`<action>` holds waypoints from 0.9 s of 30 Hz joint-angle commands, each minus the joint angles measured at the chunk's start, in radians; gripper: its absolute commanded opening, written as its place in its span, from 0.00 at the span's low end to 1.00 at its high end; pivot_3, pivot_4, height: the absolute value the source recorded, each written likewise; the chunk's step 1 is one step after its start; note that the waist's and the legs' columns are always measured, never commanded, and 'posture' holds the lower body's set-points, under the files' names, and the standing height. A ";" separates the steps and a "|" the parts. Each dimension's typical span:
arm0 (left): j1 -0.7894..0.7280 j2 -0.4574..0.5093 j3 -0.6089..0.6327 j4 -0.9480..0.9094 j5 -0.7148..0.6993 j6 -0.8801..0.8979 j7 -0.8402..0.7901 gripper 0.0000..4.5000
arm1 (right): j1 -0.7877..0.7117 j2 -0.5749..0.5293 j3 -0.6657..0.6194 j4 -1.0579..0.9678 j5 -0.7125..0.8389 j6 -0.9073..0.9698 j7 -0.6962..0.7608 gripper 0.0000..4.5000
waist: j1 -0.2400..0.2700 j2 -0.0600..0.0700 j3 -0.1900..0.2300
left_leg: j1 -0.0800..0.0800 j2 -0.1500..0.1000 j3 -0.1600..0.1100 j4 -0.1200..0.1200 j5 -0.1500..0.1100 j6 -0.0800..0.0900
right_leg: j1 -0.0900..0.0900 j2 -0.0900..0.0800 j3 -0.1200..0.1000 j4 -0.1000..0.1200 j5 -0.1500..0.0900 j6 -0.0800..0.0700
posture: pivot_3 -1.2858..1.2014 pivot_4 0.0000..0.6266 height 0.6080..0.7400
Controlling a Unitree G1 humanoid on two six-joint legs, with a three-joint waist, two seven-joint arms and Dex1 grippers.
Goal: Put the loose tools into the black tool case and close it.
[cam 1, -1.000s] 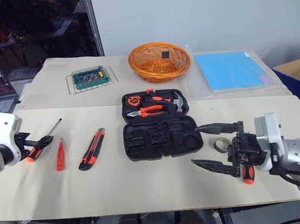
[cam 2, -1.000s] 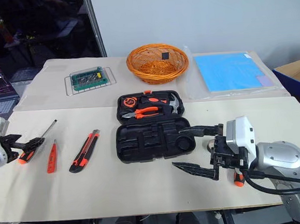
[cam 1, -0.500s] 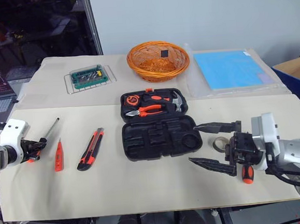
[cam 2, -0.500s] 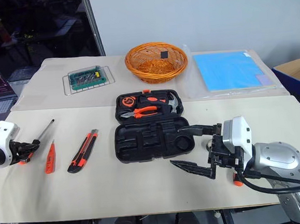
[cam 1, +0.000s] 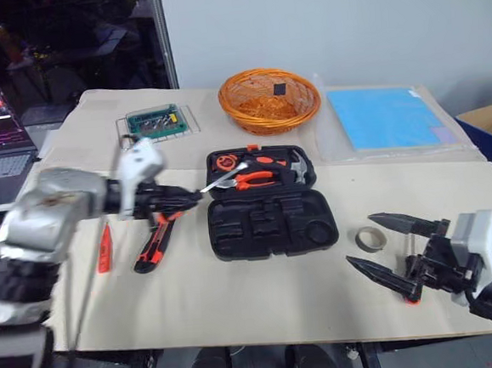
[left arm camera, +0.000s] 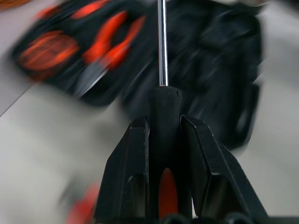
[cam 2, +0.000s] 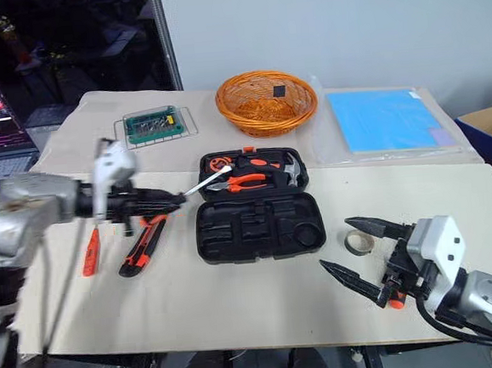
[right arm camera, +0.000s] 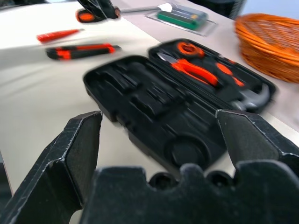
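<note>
Screwdriver (left arm camera: 162, 116) clamped in left claw (left arm camera: 163, 140), shaft over black tool case (cam 1: 270, 225)

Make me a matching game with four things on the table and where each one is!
Things:
1. screwdriver
2. tape roll
3. utility knife
4. pliers

Places:
A. lying on the table left of the case
B. sitting in the case's far half
C. on the table right of the case, by the open right tool
D. gripped in the left tool, shaft pointing at the case

Pairs: 1-D, 2-C, 3-A, 4-B
</note>
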 commanded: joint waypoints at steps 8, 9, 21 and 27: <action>-0.241 -0.268 -0.290 0.493 0.342 -0.375 -0.056 0.15 | 0.073 0.024 -0.051 -0.144 -0.002 -0.011 -0.078 1.00 | -0.015 0.001 0.000 | 0.000 -0.001 -0.001 0.000 0.000 0.000 | -0.001 0.000 0.001 0.000 0.000 0.000 | 0.52 0.24 1.00; -0.248 -0.283 -0.301 0.527 0.368 -0.409 -0.055 0.15 | 0.075 0.023 -0.047 -0.151 -0.005 -0.009 -0.084 1.00 | -0.014 0.001 0.000 | 0.000 -0.001 -0.001 0.000 0.000 0.000 | -0.001 0.000 0.001 0.000 0.000 0.000 | 0.52 0.24 1.00; -0.307 -0.380 -0.302 0.792 0.567 -0.730 -0.019 0.39 | 0.106 0.026 -0.027 -0.208 -0.002 -0.006 -0.143 1.00 | 0.000 0.001 0.000 | -0.002 -0.002 -0.001 0.004 0.000 0.001 | 0.001 -0.001 0.000 -0.001 0.002 0.003 | 0.52 0.24 1.00; -0.259 -0.359 -0.084 0.605 0.379 -0.669 -0.068 0.77 | 0.100 0.026 -0.012 -0.195 -0.006 -0.015 -0.148 1.00 | -0.003 0.001 0.000 | -0.003 -0.002 -0.001 0.006 0.000 0.001 | 0.001 -0.002 0.000 -0.001 0.002 0.003 | 0.52 0.24 1.00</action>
